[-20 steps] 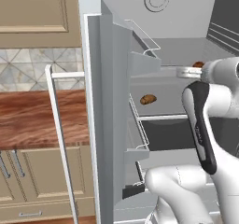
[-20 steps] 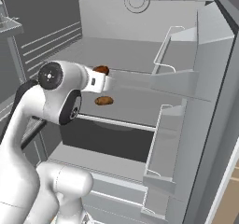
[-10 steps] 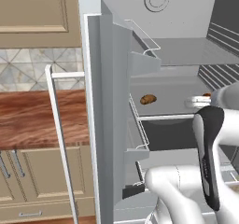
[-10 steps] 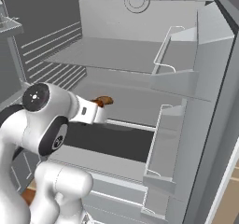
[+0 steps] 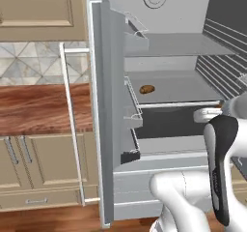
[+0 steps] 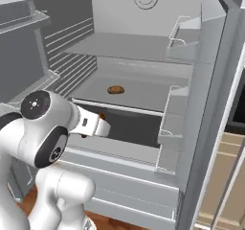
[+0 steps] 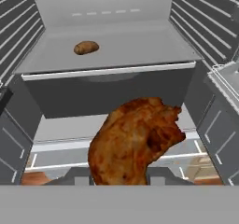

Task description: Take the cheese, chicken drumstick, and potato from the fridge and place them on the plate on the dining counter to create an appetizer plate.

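The white arm is seen bent in front of the open fridge (image 5: pixel 159 47), with its forearm held about level and the hand directed toward the lower part of the interior. In the right base view the gripper (image 6: pixel 98 120) is found just in front of the edge of the middle shelf, with a small piece of brown meat visible beside its white wrist. In the hand view the chicken drumstick (image 7: pixel 135 143) is seen very close, directly above the finger tips, so the claw is judged to be clenched on it; the tips themselves are visible on either side of the meat. One drumstick is counted, and it is held in the air outside the shelves. One potato (image 5: pixel 147 89) is counted, lying alone on the middle shelf, well apart from the drumstick. One long bar handle (image 5: pixel 70 124) is seen on the opened door.
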You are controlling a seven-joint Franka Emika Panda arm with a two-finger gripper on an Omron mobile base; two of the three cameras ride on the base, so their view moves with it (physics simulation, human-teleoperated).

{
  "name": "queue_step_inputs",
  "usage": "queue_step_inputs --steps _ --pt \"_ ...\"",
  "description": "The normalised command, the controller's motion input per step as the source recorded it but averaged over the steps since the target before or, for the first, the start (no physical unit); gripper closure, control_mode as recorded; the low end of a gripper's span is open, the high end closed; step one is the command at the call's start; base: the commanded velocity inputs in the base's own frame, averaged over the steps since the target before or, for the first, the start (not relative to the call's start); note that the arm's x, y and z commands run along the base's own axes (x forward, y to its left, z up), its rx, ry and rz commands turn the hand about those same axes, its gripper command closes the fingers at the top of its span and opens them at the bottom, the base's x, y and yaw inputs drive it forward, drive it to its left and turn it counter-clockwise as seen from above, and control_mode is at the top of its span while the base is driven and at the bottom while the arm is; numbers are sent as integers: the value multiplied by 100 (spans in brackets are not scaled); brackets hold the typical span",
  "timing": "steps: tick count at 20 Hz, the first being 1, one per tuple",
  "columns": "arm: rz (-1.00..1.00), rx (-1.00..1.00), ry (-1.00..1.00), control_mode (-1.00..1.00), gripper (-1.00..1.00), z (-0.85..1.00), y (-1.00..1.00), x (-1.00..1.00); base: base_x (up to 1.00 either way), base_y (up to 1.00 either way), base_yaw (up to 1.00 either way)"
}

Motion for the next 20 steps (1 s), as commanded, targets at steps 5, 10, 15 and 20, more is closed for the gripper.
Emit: queue_step_inputs --steps 5,10,15,20 --pt "0 0 0 100 100 0 0 0 -100 0 -13" --pt "0 0 0 100 100 0 0 0 -80 0 -70" --pt "0 0 0 100 100 0 0 0 -24 0 -94" --pt "0 0 0 100 100 0 0 0 -3 -6 -93"
